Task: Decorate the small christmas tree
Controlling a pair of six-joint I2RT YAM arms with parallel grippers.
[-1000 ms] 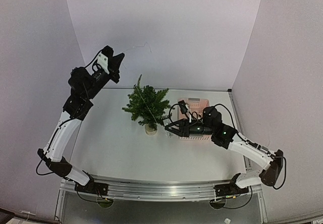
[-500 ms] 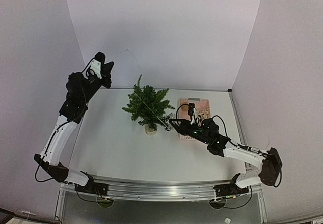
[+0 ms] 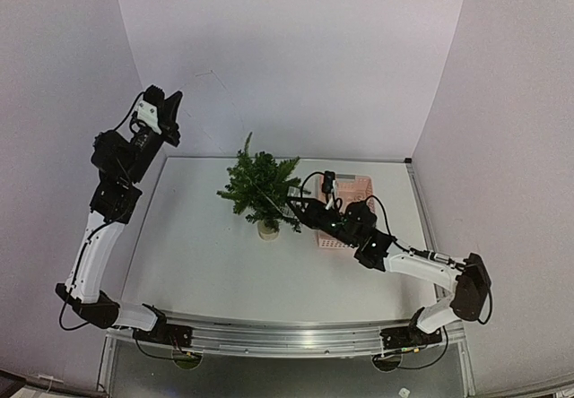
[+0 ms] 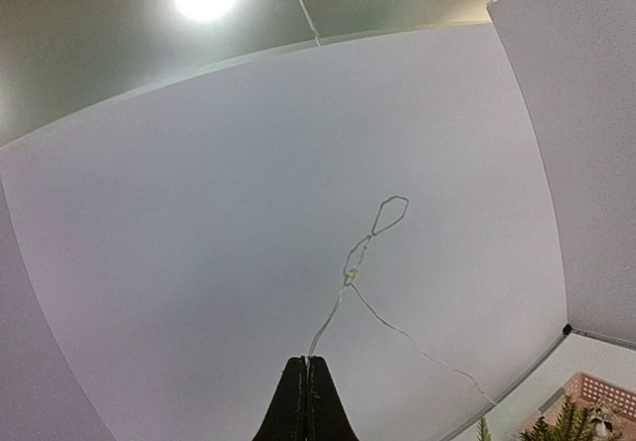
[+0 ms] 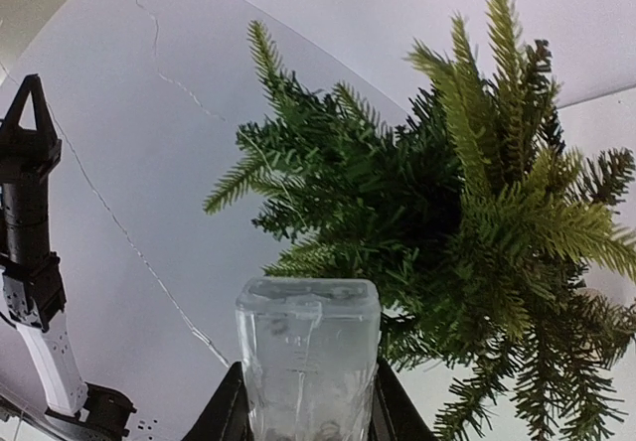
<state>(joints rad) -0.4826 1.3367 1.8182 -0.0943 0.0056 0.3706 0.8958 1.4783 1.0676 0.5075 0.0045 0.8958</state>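
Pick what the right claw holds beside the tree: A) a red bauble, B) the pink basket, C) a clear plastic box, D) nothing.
C: the right wrist view shows the right claw closed around a clear plastic box, close to the small christmas tree.

Table [image 3: 197, 246]: plain white.
Christmas tree [image 3: 260, 187]: dark green needles, yellower green at the branch tips; pot [image 3: 268, 229] pale cream.
Basket [image 3: 352, 184], near its right edge: pink, open lattice.
Box [image 5: 308, 362]: clear, colourless plastic.
Wire [image 4: 348, 278]: silvery white.
Left arm [image 3: 103, 237] and right arm [image 3: 421, 265]: black joints, white links.
Walls [image 3: 314, 57]: pale lilac, unpatterned.
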